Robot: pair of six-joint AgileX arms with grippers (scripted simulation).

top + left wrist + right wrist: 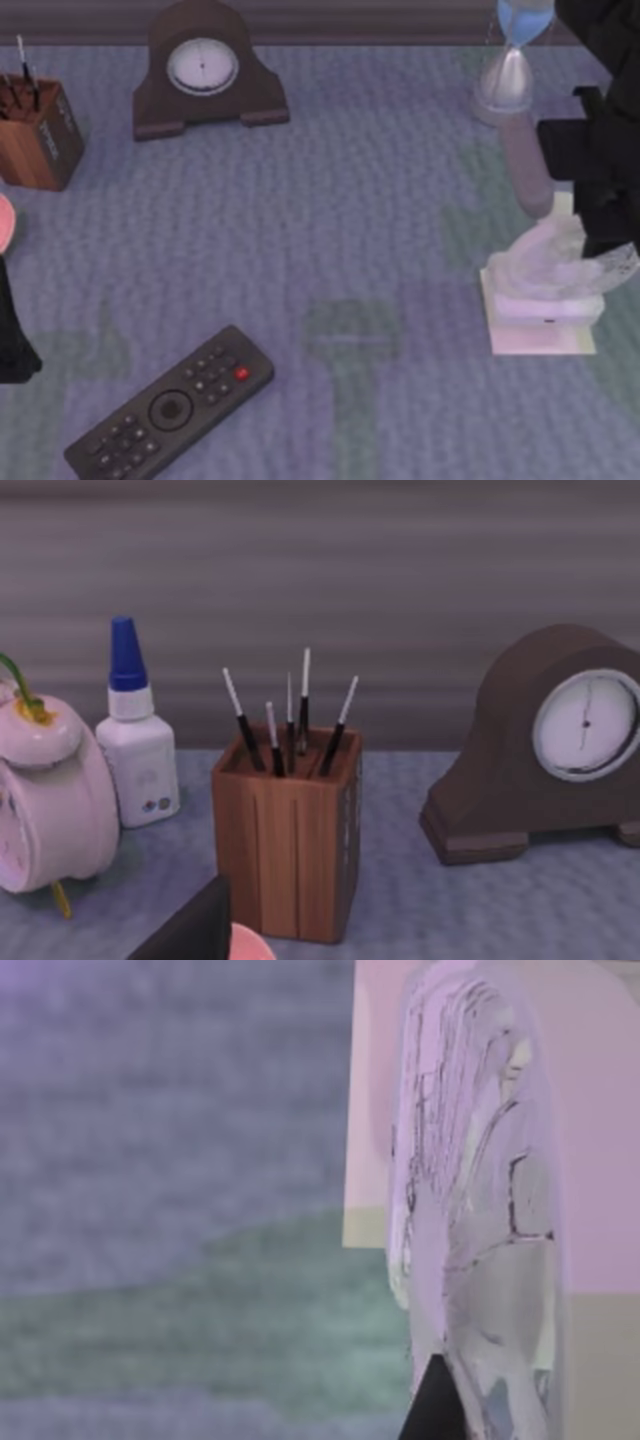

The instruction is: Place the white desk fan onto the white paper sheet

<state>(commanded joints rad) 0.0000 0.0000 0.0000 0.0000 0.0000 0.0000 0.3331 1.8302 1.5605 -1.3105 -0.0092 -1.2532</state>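
right pincer (585, 235) at white desk fan (545, 270)

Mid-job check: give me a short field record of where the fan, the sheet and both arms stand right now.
fan: the white desk fan is held just above the white paper sheet, at the table's right
right arm: above and just behind the fan, by the silver hourglass
left arm: parked at the left edge, near the wooden pen holder
other items: mantel clock, remote control

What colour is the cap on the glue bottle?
Blue, on the white glue bottle; the left wrist view shows it best.
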